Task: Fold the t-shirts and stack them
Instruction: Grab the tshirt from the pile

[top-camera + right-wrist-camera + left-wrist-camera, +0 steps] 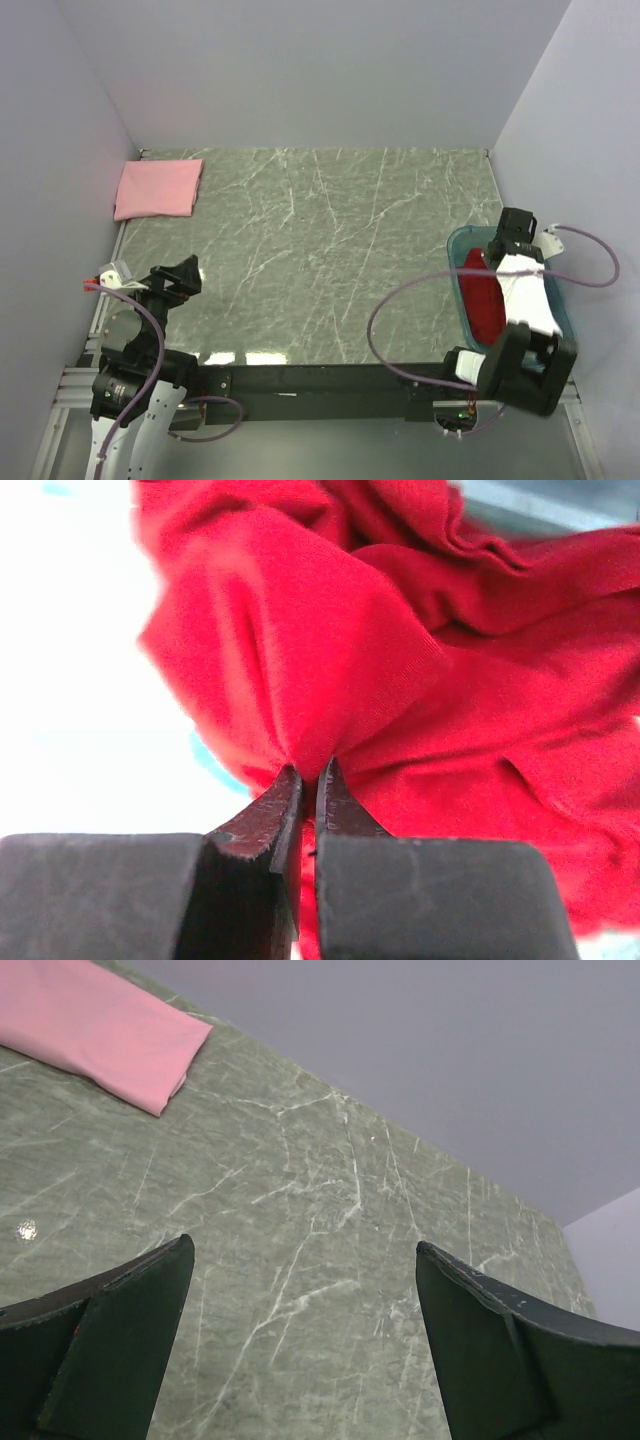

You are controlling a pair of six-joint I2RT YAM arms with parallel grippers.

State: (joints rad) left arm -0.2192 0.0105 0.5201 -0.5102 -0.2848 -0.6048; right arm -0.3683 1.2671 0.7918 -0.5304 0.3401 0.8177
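Pink shirt (158, 188): light pink, plain, folded into a flat, neat rectangle with straight edges. It lies on the table's (320, 260) far left corner, close to the left wall. The left wrist view shows one folded corner with layered edges.
Red shirt (400, 680): deep red, plain soft cloth, unfolded and crumpled. It sits in the bin (462, 238) at the table's right edge. From above, only a red mass shows beside the right arm. Up close, the cloth bunches in deep folds and creases that run together toward one pinched point.
Bin: translucent teal plastic, near the right wall, well apart from the pink shirt.
Right gripper (310, 775): over the bin, with its jaws drawn almost together. A gathered fold of the red shirt is nipped between the tips, and the cloth fans out from the pinch.
Left gripper (305, 1250): near the table's near left edge, jaws spread wide with nothing between them. Only bare marbled green tabletop shows through the gap. It is well short of the pink shirt, which lies beyond it toward the far corner.
Table: dark green marble pattern with pale veins, enclosed by plain pale walls on three sides.
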